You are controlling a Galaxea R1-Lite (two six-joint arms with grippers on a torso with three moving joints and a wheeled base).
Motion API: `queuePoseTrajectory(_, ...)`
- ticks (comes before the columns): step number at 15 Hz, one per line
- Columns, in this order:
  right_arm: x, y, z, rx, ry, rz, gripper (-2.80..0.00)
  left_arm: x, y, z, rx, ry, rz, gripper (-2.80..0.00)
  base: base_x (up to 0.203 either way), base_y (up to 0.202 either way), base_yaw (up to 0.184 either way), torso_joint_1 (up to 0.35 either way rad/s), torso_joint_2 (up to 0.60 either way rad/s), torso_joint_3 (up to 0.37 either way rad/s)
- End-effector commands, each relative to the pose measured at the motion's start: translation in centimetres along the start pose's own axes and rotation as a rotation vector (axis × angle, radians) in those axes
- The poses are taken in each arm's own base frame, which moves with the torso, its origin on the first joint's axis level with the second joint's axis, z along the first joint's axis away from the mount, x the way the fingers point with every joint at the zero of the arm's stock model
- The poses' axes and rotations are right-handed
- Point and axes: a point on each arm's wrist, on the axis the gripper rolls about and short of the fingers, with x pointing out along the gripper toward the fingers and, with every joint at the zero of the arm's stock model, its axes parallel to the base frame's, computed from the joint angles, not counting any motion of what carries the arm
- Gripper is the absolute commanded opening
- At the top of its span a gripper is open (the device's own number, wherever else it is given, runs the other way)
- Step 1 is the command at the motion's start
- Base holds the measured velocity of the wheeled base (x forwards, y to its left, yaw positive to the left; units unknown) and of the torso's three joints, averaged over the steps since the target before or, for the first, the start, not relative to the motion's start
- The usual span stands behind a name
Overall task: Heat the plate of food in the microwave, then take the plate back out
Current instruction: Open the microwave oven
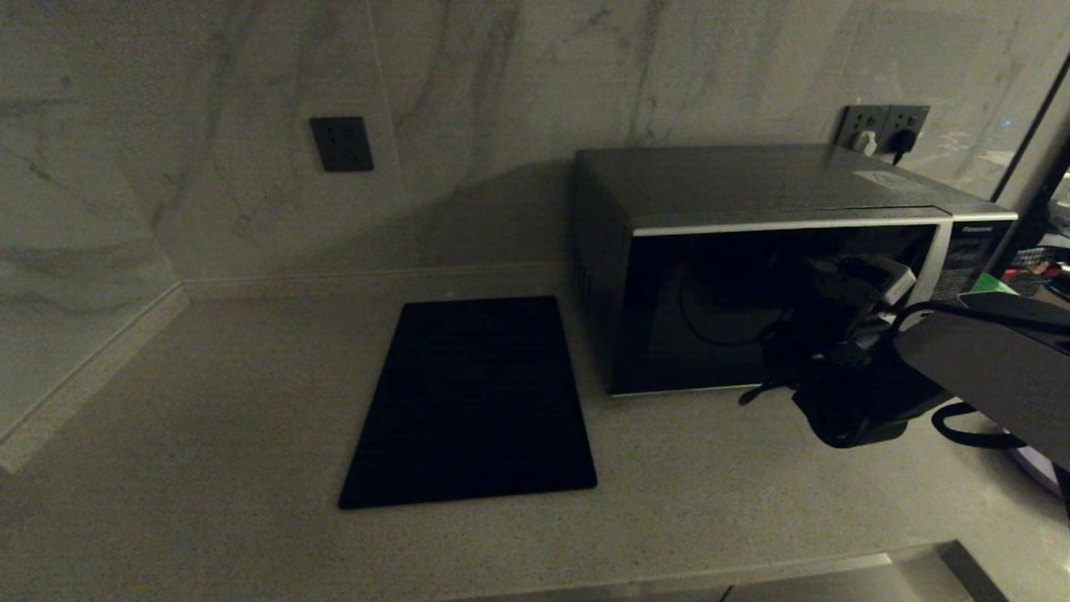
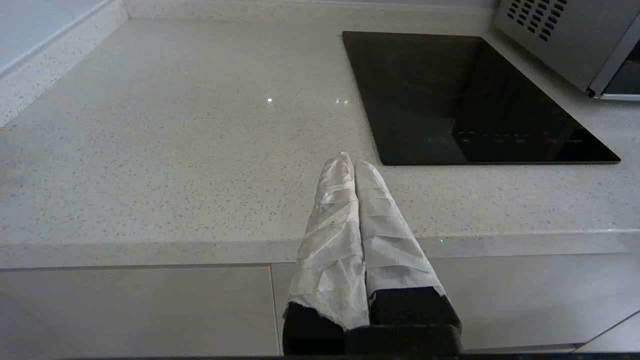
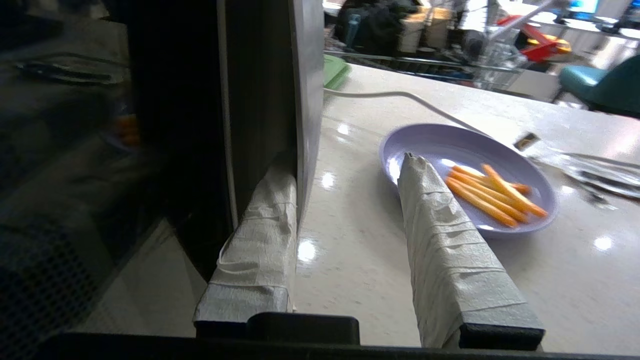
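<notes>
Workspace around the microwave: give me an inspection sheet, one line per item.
Surface: pale speckled countertop, marble wall behind.
Job's things: microwave at the back right; plate of food on the counter beside it, outside, with orange sticks on it.
Clutter: flat black slab left of the microwave; green board to the right of it.
Grippers: right gripper open at the microwave's front right edge, one finger against the door edge; left gripper shut, empty, over the counter's front edge.
Cables: white cord along the counter; plugs in wall socket.
Surroundings: blurred room items beyond the counter.
</notes>
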Motion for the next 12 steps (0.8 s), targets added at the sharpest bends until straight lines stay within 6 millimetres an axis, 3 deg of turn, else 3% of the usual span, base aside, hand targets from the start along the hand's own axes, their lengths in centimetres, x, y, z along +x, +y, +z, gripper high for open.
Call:
queuePoseTrajectory(1,0.0,-0.1,0.2,0.007,0.003,-0.02,-2.8,0.0,0.0,0.0,-0.001,-0.001,0.001,-2.8,0.0,0.0,0.0,0.0,0.0,0.0)
queuePoseTrajectory(8,-0.5,-0.2,0.3,0.012,0.003,-0.009,-2.8,0.0,0.0,0.0,-0.001,-0.001,0.001,-2.8,0.0,0.0,0.0,0.0,0.0,0.0)
queuePoseTrajectory(12,-2.2,-1.1,0.7,-0.005,0.004,0.031,-2.8,0.0,0.0,0.0,-0.001,-0.001,0.001,-2.8,0.0,0.0,0.0,0.0,0.0,0.0)
